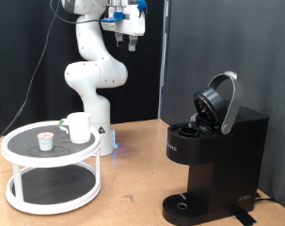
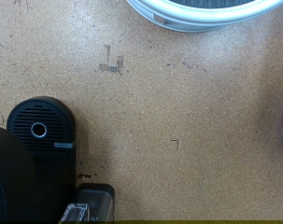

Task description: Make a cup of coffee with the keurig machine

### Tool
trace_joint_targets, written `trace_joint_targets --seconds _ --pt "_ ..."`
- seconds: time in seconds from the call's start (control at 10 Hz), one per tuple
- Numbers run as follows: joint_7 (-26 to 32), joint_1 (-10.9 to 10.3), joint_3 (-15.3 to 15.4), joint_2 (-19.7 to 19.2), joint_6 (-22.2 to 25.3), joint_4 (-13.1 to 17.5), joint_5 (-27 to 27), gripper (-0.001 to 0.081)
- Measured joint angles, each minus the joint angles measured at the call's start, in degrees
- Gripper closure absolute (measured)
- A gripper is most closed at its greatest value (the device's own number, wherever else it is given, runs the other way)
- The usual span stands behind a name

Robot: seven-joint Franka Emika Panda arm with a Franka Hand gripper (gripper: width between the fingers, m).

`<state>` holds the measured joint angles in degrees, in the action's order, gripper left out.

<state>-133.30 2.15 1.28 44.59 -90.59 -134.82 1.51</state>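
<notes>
Up near the exterior view's top, raised high on the white arm (image 1: pixel 90 56) and well above everything else: the claw (image 1: pixel 132 41), touching nothing, nothing seen between its fingers, which are wide apart. Down at the exterior view's left, on the wooden desk (image 1: pixel 133 160): a round white two-tier stand (image 1: pixel 50 165) with a dark top shelf. On that shelf, toward its right edge: the cup (image 1: pixel 78 127), upright, handle turned to the exterior view's left, inside not visible from this angle. Just beside the cup, apart from it: a small white pod (image 1: pixel 46 141) with a brownish top, also upright. Lower shelf of the stand: nothing to be made out. At the exterior view's right, well apart from the stand: the keurig machine (image 1: pixel 215 155), black, lid swung up and back, chamber under the lid exposed but too dark to say what sits inside. Round drip base at the machine's foot bare, carrying no vessel. From the wrist view, looking straight down: mostly bare speckled desk (image 2: pixel 178 112), the stand's white rim (image 2: pixel 202 14) at one edge, the machine's round drip base (image 2: pixel 40 129) with its slotted grate at another, no fingers in sight.
</notes>
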Motion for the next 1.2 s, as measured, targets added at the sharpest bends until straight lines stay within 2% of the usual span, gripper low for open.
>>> trace_joint_targets --seconds 0.2,0.4,0.7,1.2 --pt "2.6 0.4 -1.7 0.0 2.1 1.0 -0.7 0.0072" --pt "7.4 1.2 -5.3 0.0 3.8 1.8 -3.2 0.0072" --pt "10.9 3.2 -10.1 0.0 4.4 2.7 -5.8 0.0072" --pt "14.9 3.9 -12.5 -0.2 4.5 2.5 -7.0 0.0072"
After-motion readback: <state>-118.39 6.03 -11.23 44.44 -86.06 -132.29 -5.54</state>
